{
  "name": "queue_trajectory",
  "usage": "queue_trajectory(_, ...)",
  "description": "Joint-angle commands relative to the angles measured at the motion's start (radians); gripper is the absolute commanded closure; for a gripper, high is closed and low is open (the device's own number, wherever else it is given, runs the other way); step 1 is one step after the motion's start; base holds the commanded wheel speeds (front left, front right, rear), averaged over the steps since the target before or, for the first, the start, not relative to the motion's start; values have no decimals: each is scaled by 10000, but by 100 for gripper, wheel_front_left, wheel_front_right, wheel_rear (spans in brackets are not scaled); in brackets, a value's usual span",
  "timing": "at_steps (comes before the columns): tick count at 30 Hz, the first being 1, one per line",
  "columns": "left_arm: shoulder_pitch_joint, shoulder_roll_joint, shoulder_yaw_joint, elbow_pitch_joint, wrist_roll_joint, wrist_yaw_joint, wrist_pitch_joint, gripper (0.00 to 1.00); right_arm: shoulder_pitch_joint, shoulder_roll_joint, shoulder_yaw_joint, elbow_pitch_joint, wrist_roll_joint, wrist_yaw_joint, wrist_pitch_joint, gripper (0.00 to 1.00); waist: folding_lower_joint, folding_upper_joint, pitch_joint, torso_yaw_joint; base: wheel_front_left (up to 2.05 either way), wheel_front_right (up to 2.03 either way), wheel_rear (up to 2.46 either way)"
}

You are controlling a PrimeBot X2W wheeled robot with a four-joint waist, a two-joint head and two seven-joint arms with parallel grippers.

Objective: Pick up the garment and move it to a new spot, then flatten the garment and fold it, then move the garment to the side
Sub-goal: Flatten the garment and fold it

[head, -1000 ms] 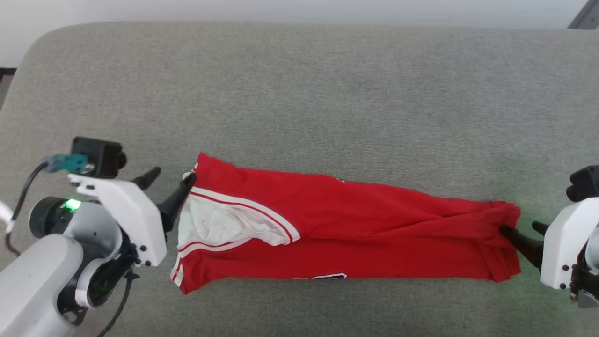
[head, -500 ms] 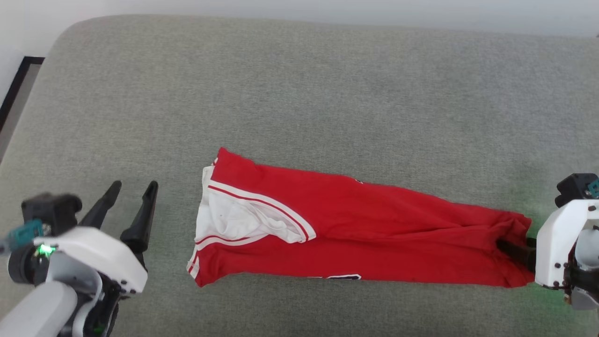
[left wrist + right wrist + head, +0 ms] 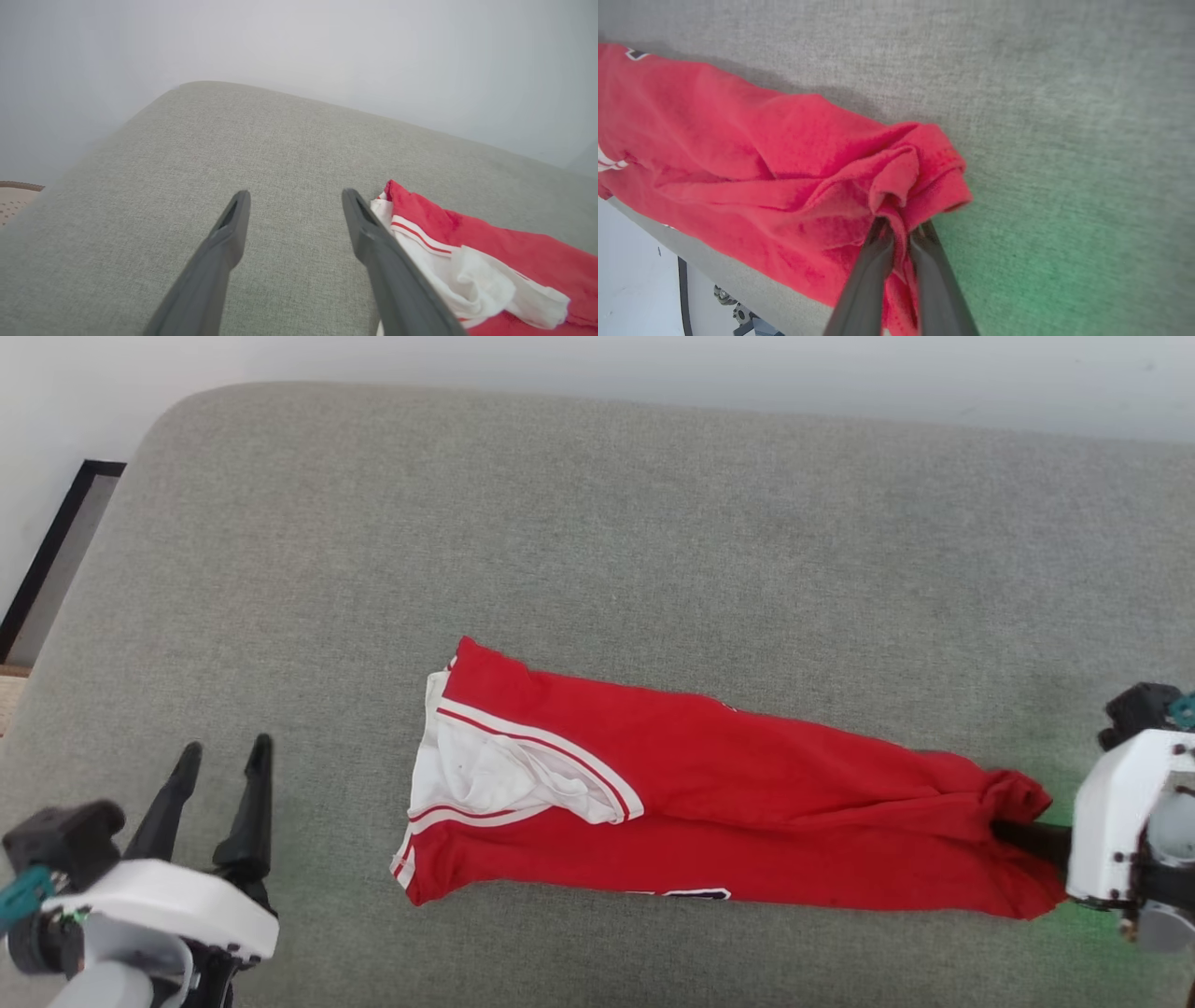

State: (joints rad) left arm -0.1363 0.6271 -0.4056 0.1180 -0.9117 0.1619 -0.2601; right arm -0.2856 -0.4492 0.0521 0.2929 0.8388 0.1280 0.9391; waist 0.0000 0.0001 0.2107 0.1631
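Observation:
The garment (image 3: 728,803), a red jersey with a white red-striped sleeve, lies folded into a long strip across the grey cushion (image 3: 597,551). Its sleeve end points left, its hem end right. My right gripper (image 3: 1013,831) is shut on the bunched red hem, and the right wrist view shows cloth (image 3: 808,177) pinched between the two fingers (image 3: 873,270). Well to the left of the sleeve end my left gripper (image 3: 224,756) stands open over bare cushion. In the left wrist view the sleeve (image 3: 467,275) lies just right of the open left gripper (image 3: 294,198).
The cushion's rounded far edge (image 3: 523,397) meets a pale wall (image 3: 653,364). At the far left a dark strip (image 3: 51,555) runs along the floor beside the cushion. The near cushion edge and a wheeled base (image 3: 733,308) appear in the right wrist view.
My left gripper has moved away from the sleeve end and drawn back to the lower left, still open. My right gripper has closed on the hem. The head camera has also shifted.

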Motion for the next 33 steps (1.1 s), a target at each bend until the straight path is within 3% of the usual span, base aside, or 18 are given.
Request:
queue_trajectory(1,281,-223,320,9,266,-97,-58,0,76,-106,-132,74,80,36,-91,100,0,-1,-52,-39,0,0,0)
queue_trajectory(8,1261,-1563,2108,89,1513,-972,-63,0,106,-732,-1013,549,22,26,-330,100,0,-1,-303,-204,0,0,0)
queue_trajectory(15,1721,-2732,3178,250,2435,-1797,-65,0,-197,-1276,-2076,1470,-318,26,-551,100,0,-1,-476,-444,0,0,0)
queue_trajectory(26,1883,-3757,4091,530,3473,-2522,-64,0,-788,-1564,-2598,2542,-1246,26,-860,100,0,-1,-708,-845,0,0,0)
queue_trajectory(33,2020,-4154,4401,765,3769,-2763,-64,0,-447,-1146,-2266,1312,-611,27,-344,100,0,-1,-930,-1071,0,0,0)
